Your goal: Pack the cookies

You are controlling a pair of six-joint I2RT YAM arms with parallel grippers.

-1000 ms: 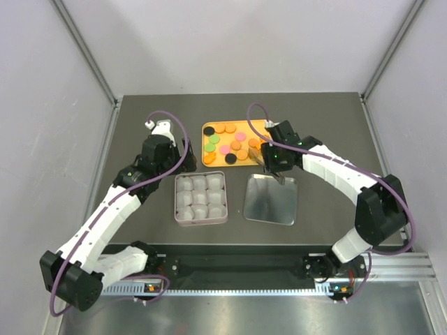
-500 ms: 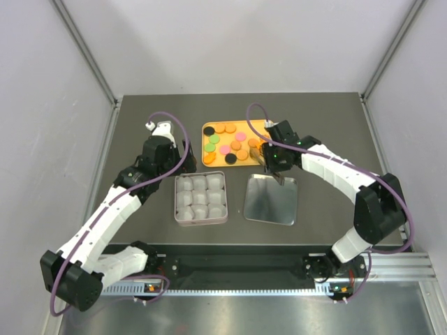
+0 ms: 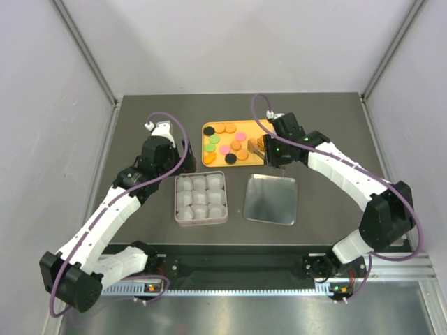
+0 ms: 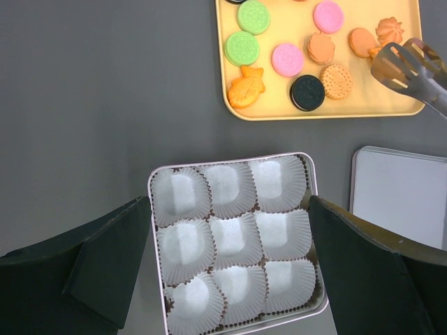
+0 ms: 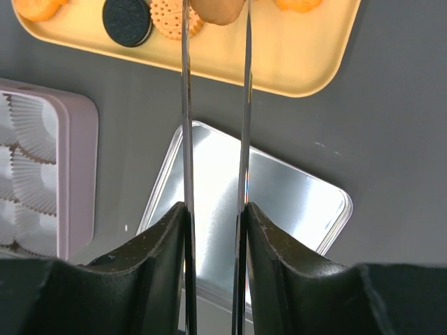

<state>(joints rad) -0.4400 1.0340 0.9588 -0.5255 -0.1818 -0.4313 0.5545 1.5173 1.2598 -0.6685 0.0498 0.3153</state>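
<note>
The cookies point(image 3: 227, 143) lie on a yellow tray point(image 3: 207, 163): orange, pink, green, black and brown ones. My right gripper point(image 3: 276, 151) is shut on a pair of metal tongs point(image 5: 213, 139). In the right wrist view the gripper point(image 5: 215, 218) presses both blades inward, and a tan-orange cookie point(image 5: 218, 8) sits pinched between the tips over the tray's right part. The left wrist view shows the tong tips point(image 4: 411, 68) at the tray's right end. My left gripper point(image 4: 230, 262) stands wide open above the square tin point(image 4: 151, 209), with nothing between its fingers.
The tin point(image 3: 175, 199) holds several white paper cups point(image 4: 230, 234). Its shiny lid point(image 3: 271, 199) lies flat to the right of it, just below the tray. Grey walls enclose the dark table on three sides.
My right arm has shifted away from the lid's edge, farther over the tray. The tongs have narrowed onto a cookie. The left arm has not moved.
</note>
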